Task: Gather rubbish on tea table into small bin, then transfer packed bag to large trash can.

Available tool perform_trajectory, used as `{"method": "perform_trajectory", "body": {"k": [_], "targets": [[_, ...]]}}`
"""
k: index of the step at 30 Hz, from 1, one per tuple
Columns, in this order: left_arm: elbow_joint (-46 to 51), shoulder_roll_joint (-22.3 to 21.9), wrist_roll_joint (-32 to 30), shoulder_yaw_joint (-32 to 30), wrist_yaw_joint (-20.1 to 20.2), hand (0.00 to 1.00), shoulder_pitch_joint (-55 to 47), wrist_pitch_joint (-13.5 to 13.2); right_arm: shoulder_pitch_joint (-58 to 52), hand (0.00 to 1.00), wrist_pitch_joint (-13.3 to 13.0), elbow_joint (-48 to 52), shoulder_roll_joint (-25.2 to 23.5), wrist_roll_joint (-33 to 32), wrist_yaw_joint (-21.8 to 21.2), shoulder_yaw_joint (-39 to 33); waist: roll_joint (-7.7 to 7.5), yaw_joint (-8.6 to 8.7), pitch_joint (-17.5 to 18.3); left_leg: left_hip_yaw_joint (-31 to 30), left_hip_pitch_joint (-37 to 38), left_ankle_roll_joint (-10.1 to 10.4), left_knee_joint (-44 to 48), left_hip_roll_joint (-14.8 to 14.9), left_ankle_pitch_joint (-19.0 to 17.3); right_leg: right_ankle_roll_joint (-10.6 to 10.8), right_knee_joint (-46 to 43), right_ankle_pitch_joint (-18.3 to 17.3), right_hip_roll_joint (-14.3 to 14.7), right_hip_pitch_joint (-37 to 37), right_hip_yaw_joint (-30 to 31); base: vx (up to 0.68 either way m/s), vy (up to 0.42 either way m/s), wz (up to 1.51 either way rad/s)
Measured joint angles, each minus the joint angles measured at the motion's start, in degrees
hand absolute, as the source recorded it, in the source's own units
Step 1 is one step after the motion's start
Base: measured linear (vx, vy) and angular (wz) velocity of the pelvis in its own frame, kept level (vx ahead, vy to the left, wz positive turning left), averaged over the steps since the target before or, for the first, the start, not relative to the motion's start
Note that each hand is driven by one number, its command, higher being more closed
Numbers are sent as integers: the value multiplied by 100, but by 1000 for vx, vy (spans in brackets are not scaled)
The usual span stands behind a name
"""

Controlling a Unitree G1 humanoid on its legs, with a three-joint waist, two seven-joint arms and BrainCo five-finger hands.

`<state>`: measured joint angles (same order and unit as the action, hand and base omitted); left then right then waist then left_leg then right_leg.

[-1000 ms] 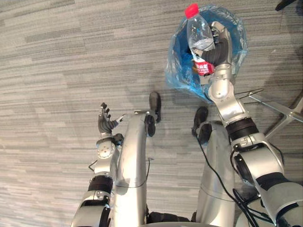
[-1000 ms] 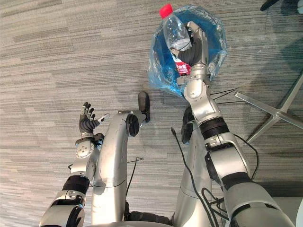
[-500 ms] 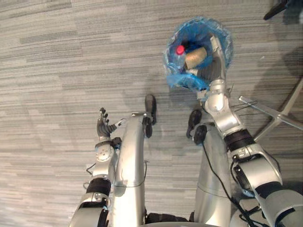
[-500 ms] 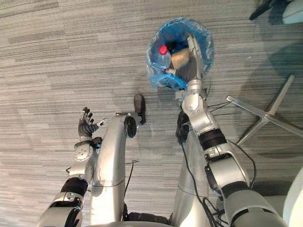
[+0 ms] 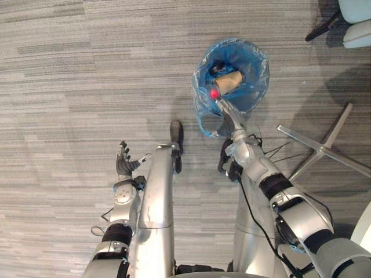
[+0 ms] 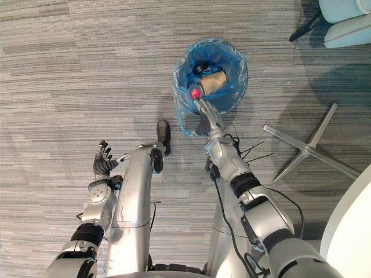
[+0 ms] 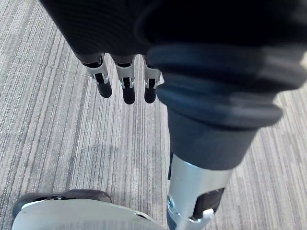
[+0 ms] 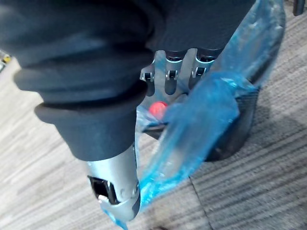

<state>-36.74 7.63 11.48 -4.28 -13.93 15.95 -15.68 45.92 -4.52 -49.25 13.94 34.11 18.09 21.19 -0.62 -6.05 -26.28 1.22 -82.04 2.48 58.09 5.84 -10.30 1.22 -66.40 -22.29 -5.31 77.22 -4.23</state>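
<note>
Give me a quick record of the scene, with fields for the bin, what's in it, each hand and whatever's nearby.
bin: small bin lined with a blue bag, on grey carpet
contents: paper cup, red-capped bottle, one dark item, unclear
right hand: right hand at the bin's near rim, by the bottle
left hand: left hand open, idle above the carpet
nearby: silver chair base beside the bin

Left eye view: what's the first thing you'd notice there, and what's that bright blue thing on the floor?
The small bin with its bright blue bag jumps out first, on the grey carpet just ahead of the robot. In it sit a red cap and a brown paper cup, and the right hand reaches to its near rim. The left hand hangs open off to the left, holding nothing.
</note>
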Motion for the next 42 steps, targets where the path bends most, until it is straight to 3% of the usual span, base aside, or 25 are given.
{"method": "perform_trajectory", "body": {"k": [4,9,16,22,27,30,35,37,42], "targets": [[-91,-51,-1,4,26,0,79,-4,170,100,9,-132,43,-222,-76,-105,2,-99,1,-67,-14,48,-6,-3,28,-95,-49,-25,1,14,-71,-26,2,6],[-131,-67,-5,3,28,0,98,7,224,100,-9,-78,53,-509,-80,-111,2,-106,2,-150,-34,86,-7,1,53,-139,-71,-44,11,13,-150,-13,3,3],[-128,-60,-95,-10,25,0,93,92,-185,100,-78,936,94,-966,-77,-346,2,-105,2,-207,214,95,-34,13,90,-150,-25,-38,30,-268,-206,-2,2,1],[-82,-84,-221,175,163,0,43,182,-1061,100,-173,2018,-244,-1779,-169,-570,0,-81,5,-65,1465,37,-984,63,332,-194,887,213,29,-1513,-320,15,0,10],[-88,-533,-329,505,392,0,-429,304,-2180,100,-301,2866,-786,-2902,-453,-619,-22,59,18,207,3263,24,-2124,104,532,-100,2146,512,60,-3312,-343,93,-4,3],[-137,-572,-373,520,398,0,-988,369,-2991,100,-517,3452,-1157,-3544,-634,-631,-106,72,471,387,4347,15,-2838,98,606,-39,3001,701,120,-4366,-278,158,4,-10],[-586,-592,-396,515,518,0,-1402,396,-3582,100,-661,3587,-1366,-4076,-968,-664,-149,104,1068,503,5365,44,-3681,25,777,32,3952,945,165,-5358,-228,170,9,-7],[-955,-534,-505,476,573,0,-1600,410,-3698,100,-666,3567,-1353,-4264,-1190,-692,-139,220,1377,532,5965,80,-4398,-1,1025,83,4831,1314,263,-6012,-191,161,7,-12],[-1110,-449,-730,482,651,0,-1738,415,-3792,100,-691,3570,-1335,-4307,-1341,-885,-138,233,1608,654,6883,85,-5229,-81,1308,109,5566,1601,289,-6816,-86,61,26,-9]]}}
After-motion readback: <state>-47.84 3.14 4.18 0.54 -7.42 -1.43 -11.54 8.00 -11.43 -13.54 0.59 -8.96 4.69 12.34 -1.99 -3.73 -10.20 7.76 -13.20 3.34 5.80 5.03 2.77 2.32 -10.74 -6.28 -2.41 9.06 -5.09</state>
